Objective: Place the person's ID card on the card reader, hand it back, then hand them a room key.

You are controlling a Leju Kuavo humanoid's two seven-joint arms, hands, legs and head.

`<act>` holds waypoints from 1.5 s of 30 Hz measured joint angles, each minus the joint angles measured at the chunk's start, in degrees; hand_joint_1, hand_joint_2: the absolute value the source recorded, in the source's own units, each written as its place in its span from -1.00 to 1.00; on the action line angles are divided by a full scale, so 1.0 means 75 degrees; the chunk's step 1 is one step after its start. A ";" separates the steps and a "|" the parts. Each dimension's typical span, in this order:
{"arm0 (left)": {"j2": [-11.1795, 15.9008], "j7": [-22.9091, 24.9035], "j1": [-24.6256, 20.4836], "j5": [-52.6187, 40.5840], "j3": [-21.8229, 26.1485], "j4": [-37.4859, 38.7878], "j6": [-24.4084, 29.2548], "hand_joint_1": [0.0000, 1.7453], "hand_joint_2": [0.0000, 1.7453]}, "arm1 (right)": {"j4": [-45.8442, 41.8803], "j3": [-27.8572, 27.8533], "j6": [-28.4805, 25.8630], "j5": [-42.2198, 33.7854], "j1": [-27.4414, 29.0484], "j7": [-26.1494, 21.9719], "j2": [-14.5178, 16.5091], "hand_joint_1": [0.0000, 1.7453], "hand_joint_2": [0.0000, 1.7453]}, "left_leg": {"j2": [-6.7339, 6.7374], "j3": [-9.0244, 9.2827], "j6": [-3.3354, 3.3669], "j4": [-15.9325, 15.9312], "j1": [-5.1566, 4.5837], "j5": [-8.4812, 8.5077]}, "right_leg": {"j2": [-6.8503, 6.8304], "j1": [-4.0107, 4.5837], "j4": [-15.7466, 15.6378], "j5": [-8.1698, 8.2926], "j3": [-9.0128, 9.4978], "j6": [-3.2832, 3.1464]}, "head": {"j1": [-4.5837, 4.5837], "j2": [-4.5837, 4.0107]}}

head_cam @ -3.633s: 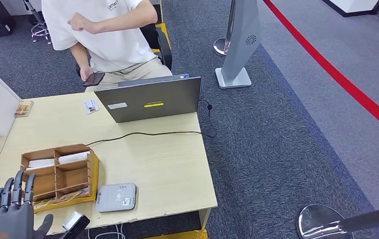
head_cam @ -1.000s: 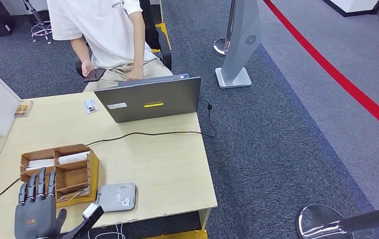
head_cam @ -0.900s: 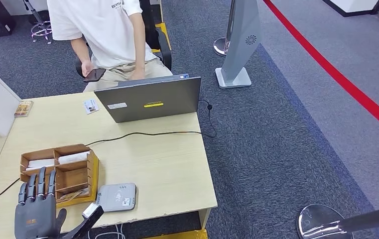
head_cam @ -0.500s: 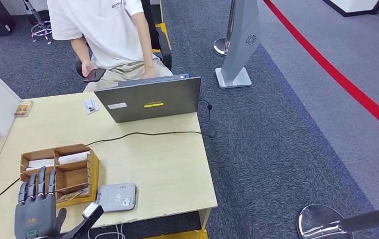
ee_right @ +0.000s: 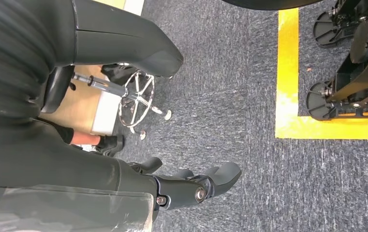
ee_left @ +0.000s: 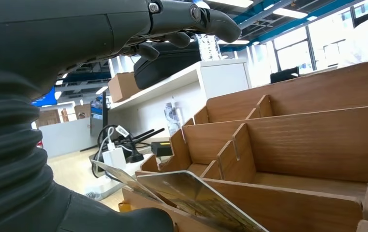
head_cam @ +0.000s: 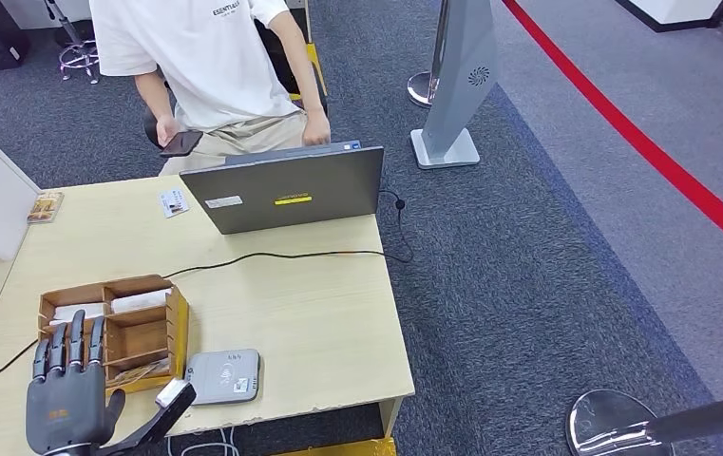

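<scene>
left hand (head_cam: 67, 404): fingers spread, holding nothing, at 7 o'clock beside wooden organizer (head_cam: 115, 334) | right hand (ee_right: 191, 186): hangs over floor, fingers loosely curled, empty | ID card (head_cam: 174, 202): probably the small card at 11 o'clock, beside laptop (head_cam: 286, 195) | handling: thin, stiff, light, slippery; pinch by edges | card reader (head_cam: 223, 375): at 6 o'clock

The small card (head_cam: 174, 201) near the laptop (head_cam: 286, 188) is perhaps an ID, print unreadable.
</scene>
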 joint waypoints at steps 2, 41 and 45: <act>0.0000 -0.0001 -0.0014 -0.0003 0.0000 0.0007 -0.0001 -1.00 1.00 | 0.0000 0.0003 0.0000 0.0000 0.0000 0.0004 0.0000 -1.00 1.00 | 0.0000 0.0000 0.0000 0.0000 0.0000 0.0000 | 0.0000 0.0000 0.0000 0.0000 0.0000 0.0000 | 0.0000 0.0000; 0.0066 -0.0052 -0.0102 0.0450 0.0006 0.0134 -0.0679 1.00 1.00 | 0.0011 0.0036 -0.0011 0.0000 0.0003 -0.0092 -0.0002 -1.00 1.00 | 0.0000 -0.0001 0.0000 0.0000 0.0000 0.0000 | 0.0000 0.0000 0.0000 0.0000 -0.0002 0.0000 | 0.0000 0.0000; 0.0067 -0.0114 -0.0120 0.0599 0.0017 0.0134 -0.0824 1.00 1.00 | 0.0014 0.0036 -0.0010 -0.0009 0.0002 -0.0084 -0.0002 -1.00 1.00 | 0.0000 -0.0001 0.0000 0.0000 0.0000 0.0000 | 0.0000 0.0000 0.0000 0.0000 -0.0001 0.0000 | 0.0000 0.0000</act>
